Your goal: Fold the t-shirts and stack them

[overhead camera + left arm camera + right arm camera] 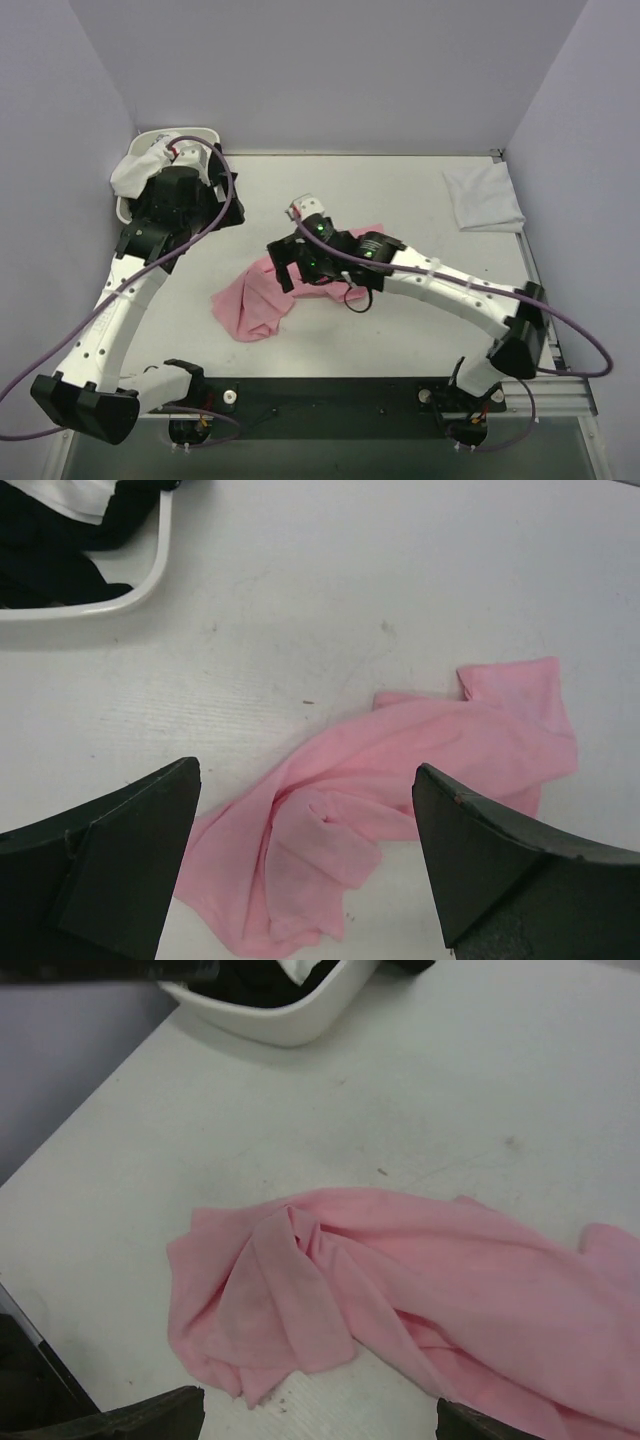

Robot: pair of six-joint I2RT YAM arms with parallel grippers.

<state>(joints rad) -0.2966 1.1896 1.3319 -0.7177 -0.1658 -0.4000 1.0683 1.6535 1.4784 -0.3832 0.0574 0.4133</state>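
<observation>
Closest to me, the pink t-shirt (250,305) lies crumpled on the worktop (400,200), left of centre. My right end effector (310,1422) hangs well above it, jaws spread wide, gripping nothing. My left end effector (310,850) is farther back by the basin (200,131), also wide open and empty. The basin, far left, holds a black t-shirt (40,560), with a white t-shirt (135,172) over its rim. A folded white t-shirt (485,197) lies far right.
</observation>
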